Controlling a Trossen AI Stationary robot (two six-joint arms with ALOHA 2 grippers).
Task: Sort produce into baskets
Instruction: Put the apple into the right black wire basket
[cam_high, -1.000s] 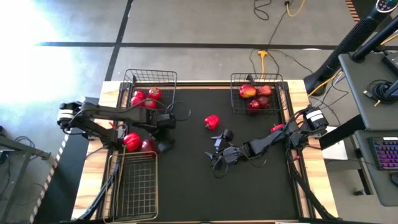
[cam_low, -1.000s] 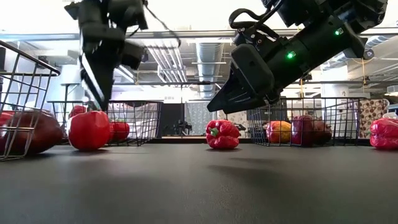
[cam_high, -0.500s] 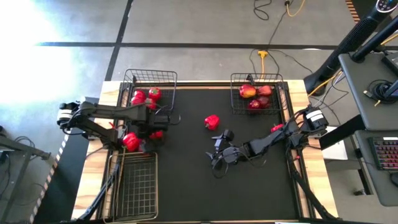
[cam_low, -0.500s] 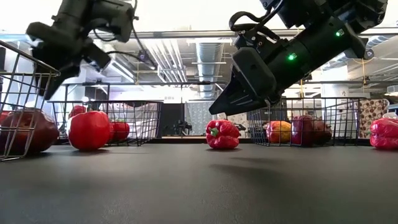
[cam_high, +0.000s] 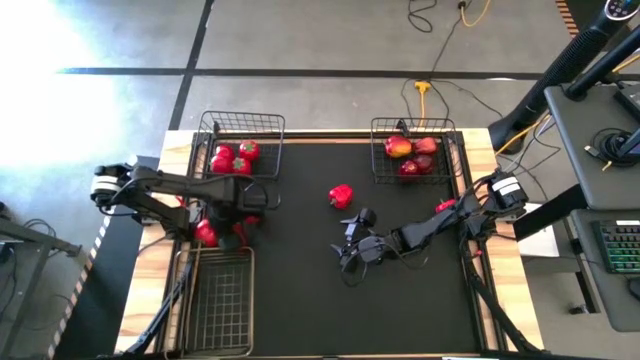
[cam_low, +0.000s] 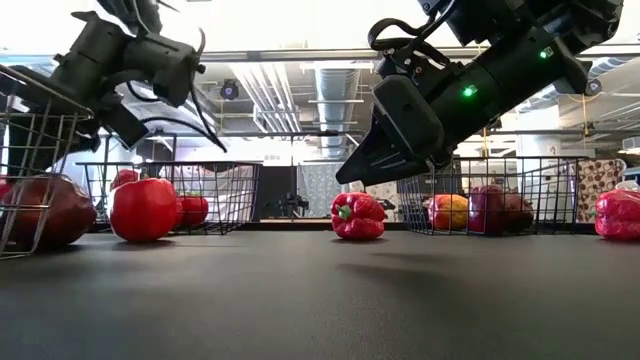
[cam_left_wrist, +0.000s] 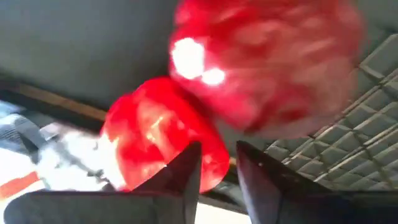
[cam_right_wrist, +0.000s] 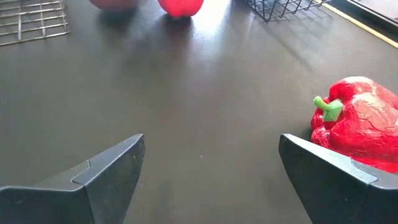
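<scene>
Left arm: reaching from left edge of table across toward left-centre, forearm roughly parallel to far edge, wrist tipped downward. Left gripper raised over table surface near left side; fingers close together, narrow gap between. Right arm: extending from right edge diagonally toward table centre, elbow near right edge. Right gripper raised above table at centre; fingers spread wide, nothing between.

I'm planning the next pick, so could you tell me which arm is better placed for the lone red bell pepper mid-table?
Probably right: the right gripper hovers open just beside the red bell pepper; the left gripper is at the table's left edge.
</scene>
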